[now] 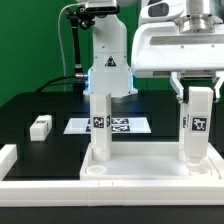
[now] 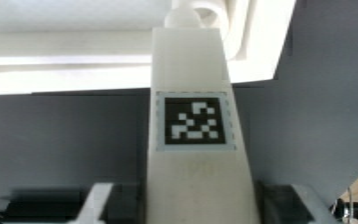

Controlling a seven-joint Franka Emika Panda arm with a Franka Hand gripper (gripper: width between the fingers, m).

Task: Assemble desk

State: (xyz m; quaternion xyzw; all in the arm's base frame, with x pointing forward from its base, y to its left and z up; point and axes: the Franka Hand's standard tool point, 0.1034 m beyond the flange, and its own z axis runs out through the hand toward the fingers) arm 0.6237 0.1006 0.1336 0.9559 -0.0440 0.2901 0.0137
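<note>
The tool (image 1: 198, 95) was closed narrowly on the upper part of the gripped leg (image 1: 197, 125), one finger (image 1: 178, 90) showing on each side of the leg's top. In the wrist view the tool (image 2: 188, 205) had a dark pad against each side of the gripped leg (image 2: 194, 120), which ran straight away from the camera between them. A black-and-white tag faced the lens.

The gripped leg stood upright with its long axis vertical. It hung straight down from the tool and its lower end was still just above the desk top (image 1: 145, 168) at the corner directly beneath. Another tag on it faced the exterior camera.

The desk top lay flat on the black worktop (image 1: 30, 105) below the tool, its long axis running across the exterior view. A second leg (image 1: 100, 125) stood upright on it, well apart from the tool towards the exterior view's left, its tag also facing the camera.

A loose leg (image 1: 40, 126) lay on its side on the worktop, farther from the tool in that direction. The marker board (image 1: 125, 127) lay flat beyond the desk top, behind the second leg.
</note>
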